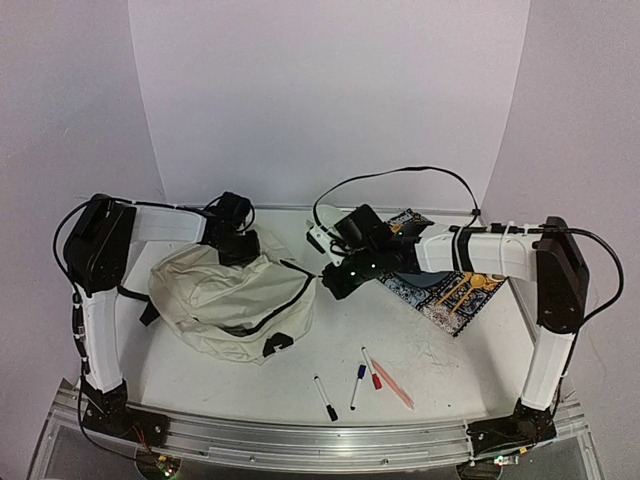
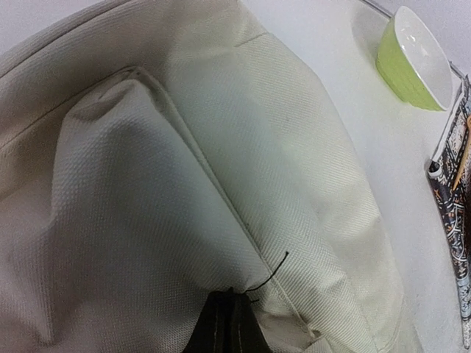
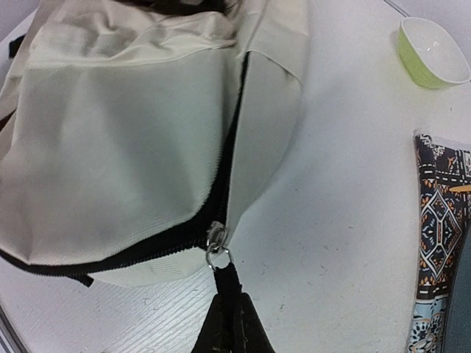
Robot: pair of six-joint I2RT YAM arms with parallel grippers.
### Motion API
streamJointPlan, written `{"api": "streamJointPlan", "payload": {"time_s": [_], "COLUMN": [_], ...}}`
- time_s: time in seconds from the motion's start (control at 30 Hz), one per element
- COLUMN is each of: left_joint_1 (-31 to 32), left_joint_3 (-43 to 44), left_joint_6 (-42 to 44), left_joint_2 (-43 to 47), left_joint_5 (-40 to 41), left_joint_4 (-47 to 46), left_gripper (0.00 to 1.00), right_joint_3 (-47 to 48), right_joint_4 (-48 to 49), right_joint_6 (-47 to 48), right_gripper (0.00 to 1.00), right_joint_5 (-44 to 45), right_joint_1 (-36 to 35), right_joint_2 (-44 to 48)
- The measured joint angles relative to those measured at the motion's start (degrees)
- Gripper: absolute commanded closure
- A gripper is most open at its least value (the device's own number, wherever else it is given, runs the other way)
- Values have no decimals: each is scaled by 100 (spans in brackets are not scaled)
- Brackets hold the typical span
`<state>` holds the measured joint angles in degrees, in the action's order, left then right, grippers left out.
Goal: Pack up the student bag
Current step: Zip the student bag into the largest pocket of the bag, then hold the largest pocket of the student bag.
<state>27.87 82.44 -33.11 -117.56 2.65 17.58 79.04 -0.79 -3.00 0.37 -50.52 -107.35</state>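
We judge this the unzipping step. The large soft cream fabric backpack (image 1: 225,300) lies left of centre in the top view. Our right gripper (image 3: 229,316), arm folded leftward, pinches its black zipper pull tab (image 3: 223,273). Our left gripper (image 2: 229,320) is clamped on its cloth. Next we need to draw the tab along the zip against that hold.

I see a white worktop (image 1: 470,365), speckled with faint grey scuffs. Behind it stands a plain white back panel (image 1: 330,90), with a pale lilac left wall (image 1: 60,100) and right wall (image 1: 590,110) angling in. A metal rail (image 1: 300,435) runs along the near edge. The light is soft and even, and the shadows are faint.
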Motion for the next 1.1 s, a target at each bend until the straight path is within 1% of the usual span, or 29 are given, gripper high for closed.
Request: {"api": "streamJointPlan", "payload": {"time_s": [0.1, 0.2, 0.23, 0.27, 0.33, 0.47, 0.6, 0.67, 0.9, 1.1], "left_joint_1": [-67, -113, -135, -166, -249, -420, -540, -562, -569, -569], "left_joint_3": [-544, -974, -1083, -1173, -1276, -1286, -1052, -898, -137, -3], "left_joint_6": [-45, -88, -91, -75, 31, 486, 1245, 1596, 3065, 4256], "left_joint_2": [388, 727, 819, 924, 1099, 1404, 1502, 1500, 1028, 501], "left_joint_5": [-55, -159, -179, -205, -238, -323, -670, -1007, -2680, -3651], "left_joint_4": [-128, -201, -219, -213, -197, -160, -173, -176, -321, -318], "left_gripper": [100, 99, 96, 92, 79, 56, 39, 34, 30, 29], "right_joint_3": [95, 403, 546, 663, 834, 988, 1020, 1023, 1028, 1028], "right_joint_4": [27, -93, -151, -178, -233, -336, -393, -395, -344, -299], "right_joint_6": [2, 45, 73, 119, 223, 436, 608, 679, 842, 940], "right_gripper": [100, 100, 100, 100, 100, 100, 100, 100, 100, 100], "right_joint_5": [-141, -266, -305, -345, -392, -405, -406, -409, -482, -558], "right_joint_1": [214, 319, 336, 341, 345, 369, 390, 395, 400, 400], "right_joint_2": [-6, -89, -150, -219, -349, -559, -681, -698, -699, -699]}}
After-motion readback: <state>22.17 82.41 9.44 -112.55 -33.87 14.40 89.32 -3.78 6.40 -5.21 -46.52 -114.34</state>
